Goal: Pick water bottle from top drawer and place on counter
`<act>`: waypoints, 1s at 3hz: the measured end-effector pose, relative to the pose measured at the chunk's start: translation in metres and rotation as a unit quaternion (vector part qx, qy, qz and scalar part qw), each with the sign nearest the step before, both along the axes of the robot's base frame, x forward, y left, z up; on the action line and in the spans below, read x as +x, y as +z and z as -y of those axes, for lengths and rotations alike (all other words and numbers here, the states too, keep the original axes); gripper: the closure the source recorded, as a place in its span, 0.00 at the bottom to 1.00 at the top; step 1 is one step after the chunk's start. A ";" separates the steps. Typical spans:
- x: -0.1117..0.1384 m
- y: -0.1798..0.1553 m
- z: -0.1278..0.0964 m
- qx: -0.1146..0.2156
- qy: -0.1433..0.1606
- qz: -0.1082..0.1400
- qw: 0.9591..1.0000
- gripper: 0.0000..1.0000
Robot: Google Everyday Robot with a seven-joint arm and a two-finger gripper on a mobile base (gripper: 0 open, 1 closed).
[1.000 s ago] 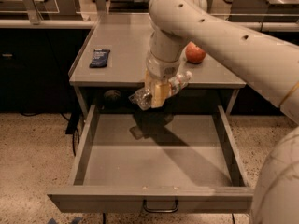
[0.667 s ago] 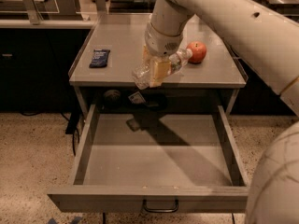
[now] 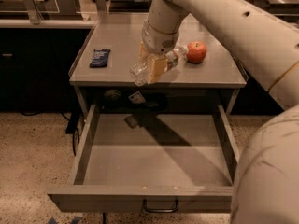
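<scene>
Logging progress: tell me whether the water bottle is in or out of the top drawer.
Out. The gripper holds the water bottle, tipped sideways, above the counter front edge; the top drawer stands open below.

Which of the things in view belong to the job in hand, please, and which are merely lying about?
Job: water bottle, held in the gripper over the counter near its front edge; open top drawer.
Lying about: apple and dark packet, both on the counter.

A red apple (image 3: 196,52) is sitting just right of the gripper (image 3: 150,69), which is hanging over the counter (image 3: 117,36) front edge. A dark blue packet (image 3: 99,58) is lying well apart, at the left.
</scene>
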State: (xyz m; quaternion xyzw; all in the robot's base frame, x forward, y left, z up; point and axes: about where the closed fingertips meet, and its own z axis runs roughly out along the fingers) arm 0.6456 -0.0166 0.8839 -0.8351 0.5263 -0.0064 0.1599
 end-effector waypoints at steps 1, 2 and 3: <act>0.041 -0.007 -0.012 0.001 0.025 0.009 1.000 1.00; 0.085 -0.018 -0.029 0.002 0.049 0.019 0.999 1.00; 0.115 -0.016 -0.034 0.013 0.048 0.041 0.998 1.00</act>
